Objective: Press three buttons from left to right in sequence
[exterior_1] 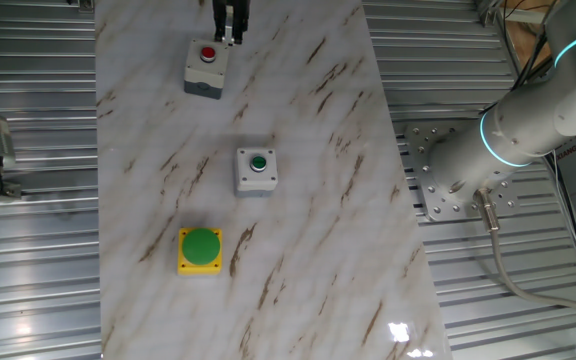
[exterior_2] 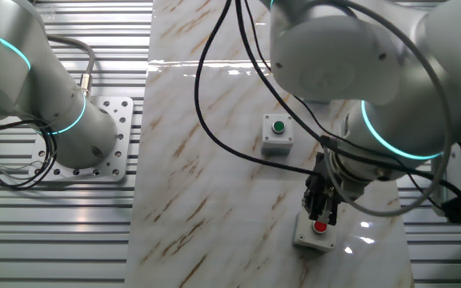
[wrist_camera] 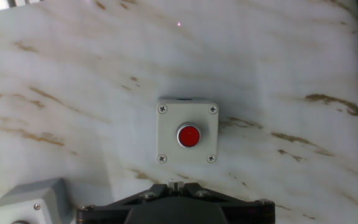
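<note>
Hovering just above the grey box with the red button (wrist_camera: 189,135), the gripper (exterior_2: 321,210), fingertip state unreadable, lines up to press the first in the row.

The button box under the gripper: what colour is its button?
Red, on a grey box; the hand view shows it best.

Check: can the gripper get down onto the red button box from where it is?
Probably yes. The gripper hangs right by the grey box with the red button, and the hand view shows nothing between them. The green-button box and yellow box sit well aside.
</note>
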`<action>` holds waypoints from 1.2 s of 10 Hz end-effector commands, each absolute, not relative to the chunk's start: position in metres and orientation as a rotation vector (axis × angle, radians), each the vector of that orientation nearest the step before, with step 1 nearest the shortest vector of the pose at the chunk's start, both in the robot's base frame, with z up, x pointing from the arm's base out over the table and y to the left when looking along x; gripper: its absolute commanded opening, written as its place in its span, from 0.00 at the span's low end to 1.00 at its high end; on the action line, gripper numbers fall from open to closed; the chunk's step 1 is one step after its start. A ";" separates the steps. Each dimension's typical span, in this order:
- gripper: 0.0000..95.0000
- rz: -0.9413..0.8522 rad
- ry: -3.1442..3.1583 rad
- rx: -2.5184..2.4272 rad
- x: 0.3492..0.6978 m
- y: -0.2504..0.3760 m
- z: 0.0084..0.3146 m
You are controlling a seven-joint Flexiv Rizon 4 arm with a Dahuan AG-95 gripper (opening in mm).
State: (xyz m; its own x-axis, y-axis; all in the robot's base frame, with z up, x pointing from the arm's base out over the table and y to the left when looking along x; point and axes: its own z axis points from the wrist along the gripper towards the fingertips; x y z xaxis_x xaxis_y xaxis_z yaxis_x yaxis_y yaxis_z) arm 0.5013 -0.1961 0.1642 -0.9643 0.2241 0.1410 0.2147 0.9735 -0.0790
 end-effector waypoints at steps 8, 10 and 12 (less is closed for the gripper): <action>0.00 0.066 -2.977 -0.260 0.501 -0.209 0.165; 0.00 0.046 -2.983 -0.221 0.497 -0.220 0.164; 0.00 0.036 -2.998 -0.185 0.494 -0.229 0.159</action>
State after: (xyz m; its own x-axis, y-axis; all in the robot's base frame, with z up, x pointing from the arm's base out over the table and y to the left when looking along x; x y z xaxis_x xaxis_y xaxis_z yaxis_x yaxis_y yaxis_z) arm 0.4926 -0.2295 0.1592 -0.9832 0.1245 0.1333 0.1212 0.9921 -0.0330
